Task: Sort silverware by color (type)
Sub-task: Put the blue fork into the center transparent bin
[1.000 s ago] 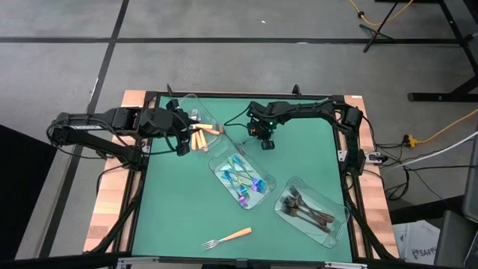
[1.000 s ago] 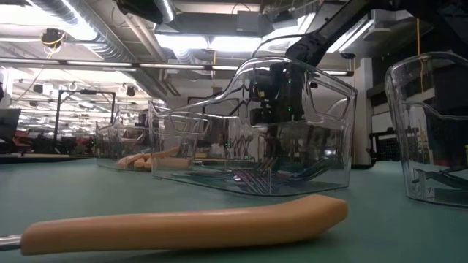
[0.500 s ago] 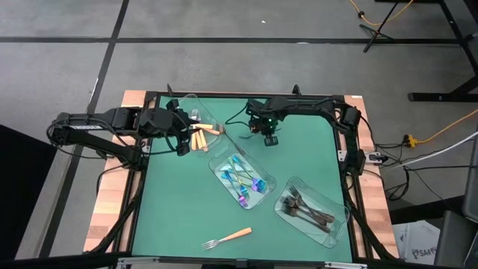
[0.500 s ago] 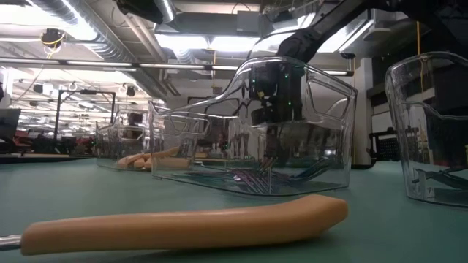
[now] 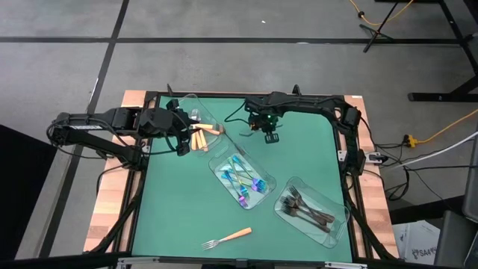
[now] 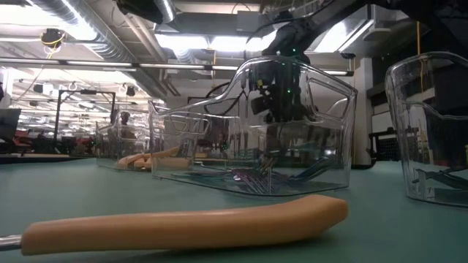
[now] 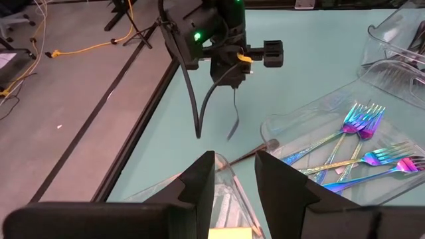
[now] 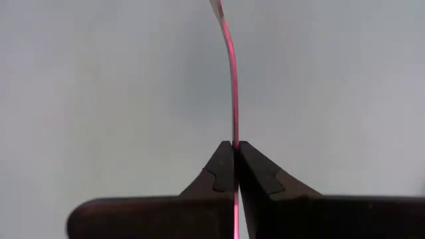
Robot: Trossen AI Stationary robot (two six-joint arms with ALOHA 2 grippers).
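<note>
Silverware sits sorted across three clear trays on the green worktop (image 5: 164,217). In the high view, the tray at about 11 o'clock (image 5: 196,119) holds the orange-handled pieces (image 5: 200,136), the centre tray (image 5: 243,179) holds the iridescent blue-purple forks (image 5: 243,181), and the tray at 4 o'clock (image 5: 312,211) holds the dark metal forks (image 5: 302,207). One orange-handled fork (image 5: 228,237) lies loose on the worktop at 6 o'clock, apart from all the trays.

The right gripper (image 5: 269,136) hangs above the worktop near 12 o'clock, its fingers (image 8: 247,171) pinched tight on a thin, curved utensil (image 8: 232,73) that shows edge-on in the right wrist view; the left wrist view shows it dangling as a dark strip below that gripper. The left gripper (image 5: 181,147) is held still, high above the worktop near the 11 o'clock tray, its fingers (image 7: 199,182) narrowly parted.
</note>
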